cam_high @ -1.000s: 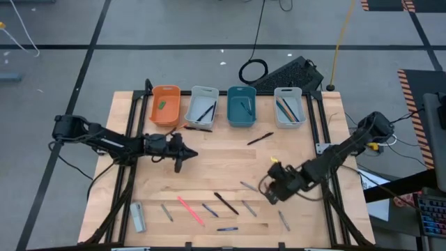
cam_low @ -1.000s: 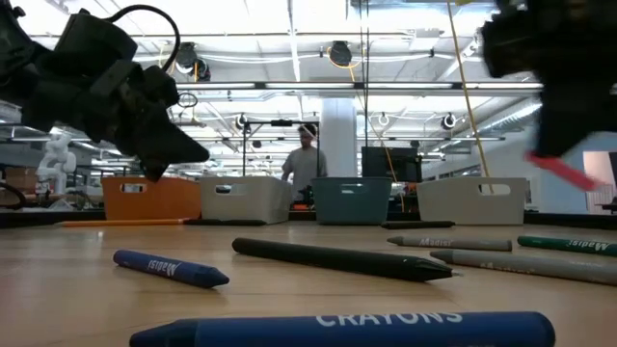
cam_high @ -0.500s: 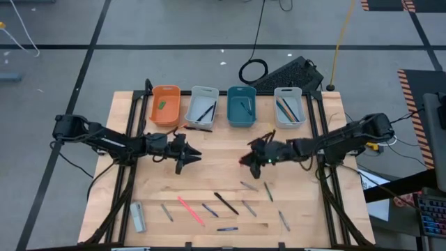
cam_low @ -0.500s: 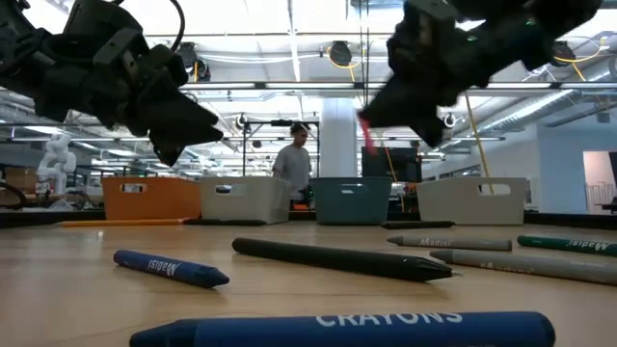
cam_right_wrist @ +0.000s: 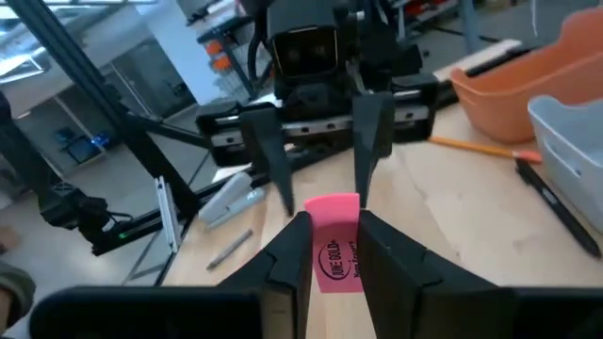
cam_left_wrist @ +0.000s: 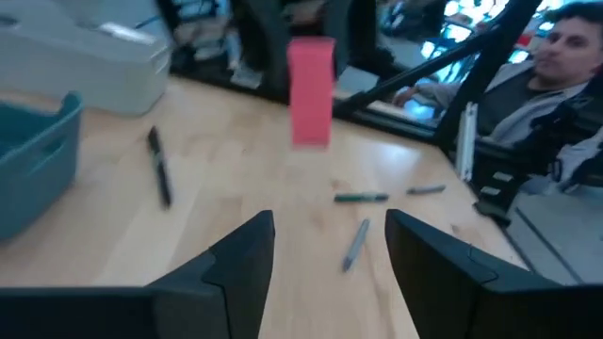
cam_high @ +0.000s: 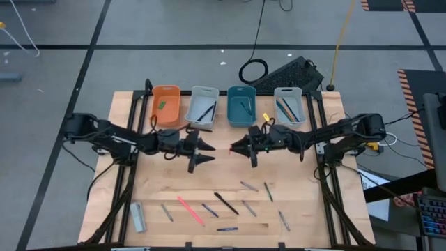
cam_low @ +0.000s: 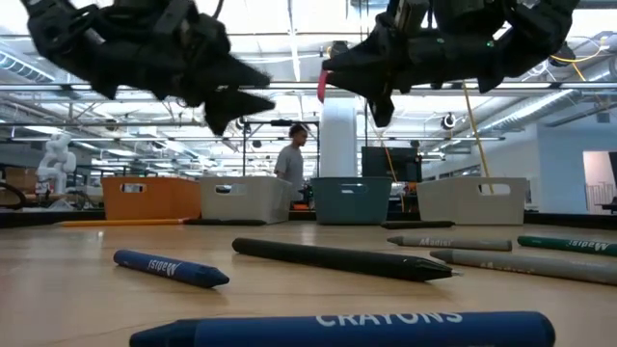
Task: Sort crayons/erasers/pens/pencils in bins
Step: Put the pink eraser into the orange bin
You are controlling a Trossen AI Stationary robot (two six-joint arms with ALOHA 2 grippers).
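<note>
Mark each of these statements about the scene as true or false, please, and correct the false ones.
1. The right end effector holds the pink eraser. True.
2. The left end effector is shut on a pen. False: it is open and holds nothing.
3. The green eraser lies in the orange bin. True.
4. The teal bin stands at the row's right end. False: a grey-white bin is there; the teal one is third from the left.
5. The two end effectors face each other above the table, with the pink eraser between them. True.
</note>
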